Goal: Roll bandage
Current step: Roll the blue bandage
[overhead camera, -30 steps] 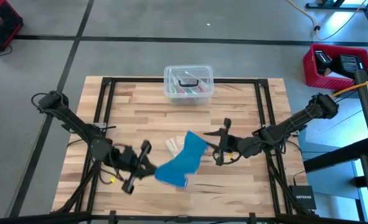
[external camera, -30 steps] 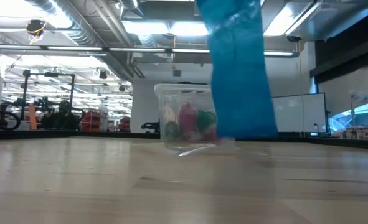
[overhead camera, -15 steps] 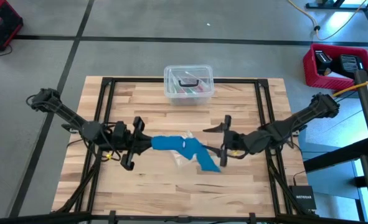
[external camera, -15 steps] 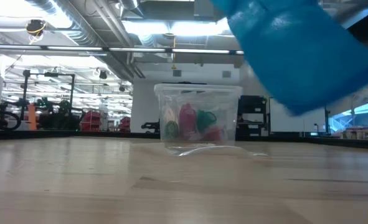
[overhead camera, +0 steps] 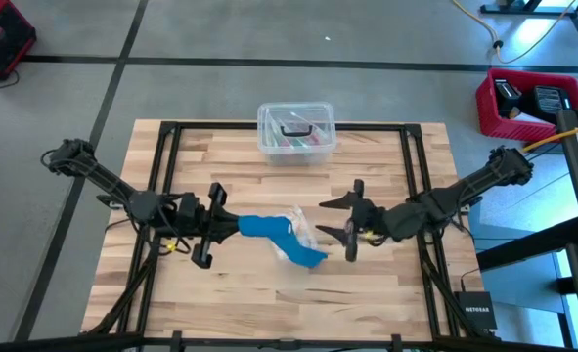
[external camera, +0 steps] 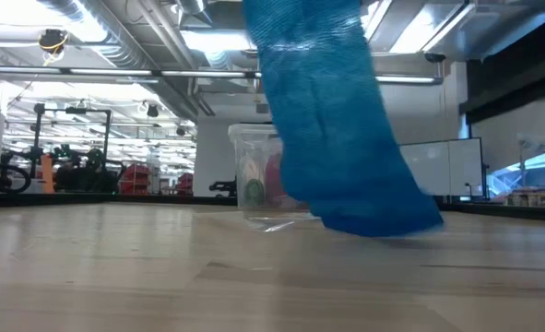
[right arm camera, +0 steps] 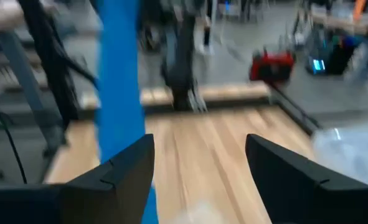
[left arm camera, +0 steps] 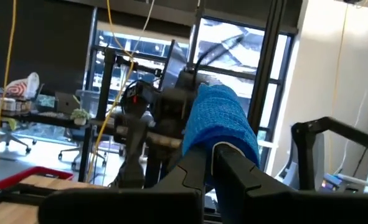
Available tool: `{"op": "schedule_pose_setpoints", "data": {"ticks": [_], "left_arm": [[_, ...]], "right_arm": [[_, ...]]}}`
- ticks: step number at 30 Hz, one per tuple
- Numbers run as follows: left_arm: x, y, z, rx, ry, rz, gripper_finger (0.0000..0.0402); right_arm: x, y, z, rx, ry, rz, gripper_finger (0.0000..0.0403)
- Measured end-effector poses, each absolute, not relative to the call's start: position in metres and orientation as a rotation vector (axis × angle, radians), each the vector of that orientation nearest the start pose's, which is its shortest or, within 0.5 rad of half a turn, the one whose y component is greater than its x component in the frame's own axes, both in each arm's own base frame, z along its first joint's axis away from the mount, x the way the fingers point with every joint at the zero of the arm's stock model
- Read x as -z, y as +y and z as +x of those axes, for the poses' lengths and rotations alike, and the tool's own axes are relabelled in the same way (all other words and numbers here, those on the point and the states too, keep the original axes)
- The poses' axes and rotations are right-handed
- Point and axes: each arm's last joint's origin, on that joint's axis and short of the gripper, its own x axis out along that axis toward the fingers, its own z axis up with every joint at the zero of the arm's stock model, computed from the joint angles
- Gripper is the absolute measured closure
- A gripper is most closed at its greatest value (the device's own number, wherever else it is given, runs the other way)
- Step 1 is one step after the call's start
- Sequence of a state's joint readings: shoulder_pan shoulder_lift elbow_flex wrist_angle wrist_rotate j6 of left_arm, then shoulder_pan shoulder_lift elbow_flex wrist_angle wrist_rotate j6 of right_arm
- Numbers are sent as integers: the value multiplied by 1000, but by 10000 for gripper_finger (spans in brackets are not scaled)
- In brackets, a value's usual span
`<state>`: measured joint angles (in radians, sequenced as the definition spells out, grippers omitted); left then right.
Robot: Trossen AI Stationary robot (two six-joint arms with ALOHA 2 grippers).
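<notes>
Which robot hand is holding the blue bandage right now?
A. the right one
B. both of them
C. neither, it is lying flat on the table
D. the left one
D. The left gripper is shut on one end of the bandage, which hangs down from it, while the right gripper stands open beside the strip with nothing between its fingers.

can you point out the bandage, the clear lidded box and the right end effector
bandage (overhead camera: 269,230): high view, on the blue band hanging from the left end effector (overhead camera: 232,228).
clear lidded box (overhead camera: 295,132): high view, on its lid.
right end effector (overhead camera: 344,222): high view, between its open fingers.
</notes>
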<state>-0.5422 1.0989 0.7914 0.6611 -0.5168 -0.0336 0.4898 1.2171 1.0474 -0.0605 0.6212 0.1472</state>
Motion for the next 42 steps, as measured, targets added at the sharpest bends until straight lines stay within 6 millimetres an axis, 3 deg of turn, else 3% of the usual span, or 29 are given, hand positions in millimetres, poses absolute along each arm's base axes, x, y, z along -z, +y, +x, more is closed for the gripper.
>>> {"op": "schedule_pose_setpoints", "data": {"ticks": [8,14,18,22,29,36,42], "left_arm": [[-352,-110,214,9,-295,-166,391],[-348,-107,217,-9,-258,-146,391],[-348,-106,217,-14,-256,-144,391],[-347,-106,217,-16,-250,-126,391],[-344,-106,218,-17,-221,-113,391],[-344,-112,215,-25,-215,-75,398],[-345,-111,215,-27,-225,-82,398]], "right_arm": [[-357,120,272,28,-28,-24,150],[-349,115,290,106,-69,-49,150],[-349,113,297,15,-117,-35,163],[-345,105,304,36,-104,-43,219],[-342,97,308,68,-86,-103,388],[-353,97,298,93,-111,-158,393],[-343,97,298,87,-17,-129,334]]}}
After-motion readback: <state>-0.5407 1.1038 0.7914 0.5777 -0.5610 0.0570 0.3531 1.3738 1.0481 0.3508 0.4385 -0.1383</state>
